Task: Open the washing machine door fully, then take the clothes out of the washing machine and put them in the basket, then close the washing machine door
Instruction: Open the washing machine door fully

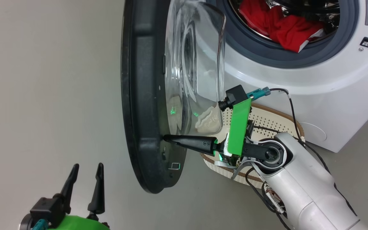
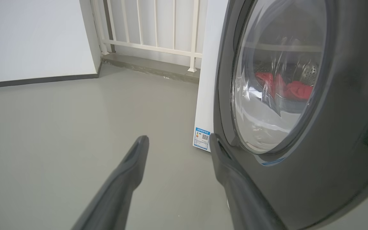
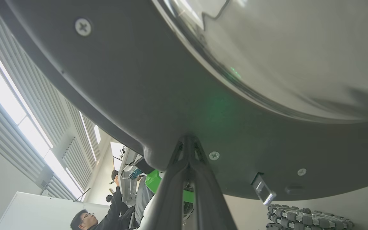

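The washing machine door (image 1: 139, 95) stands swung out from the white washing machine (image 1: 299, 83), edge-on in the head view, its clear glass bowl (image 1: 193, 70) facing the drum. The red clothes (image 1: 283, 25) lie inside the drum. My right gripper (image 1: 166, 138) is shut, its tips touching the door's inner rim below the glass; the right wrist view shows the joined tips (image 3: 187, 140) against the black door (image 3: 139, 80). My left gripper (image 1: 86, 171) is open at the lower left, holding nothing, just outside the door's outer face (image 2: 331, 159). The basket (image 1: 276, 121) sits on the floor under my right arm.
Grey floor (image 1: 43, 111) lies free to the left of the door. A white railing (image 2: 152, 35) and wall stand beyond the machine's side, which carries a blue sticker (image 2: 202, 138). A seated person (image 3: 107, 210) shows past the door's edge. The door latch (image 3: 262, 191) juts out near my right fingers.
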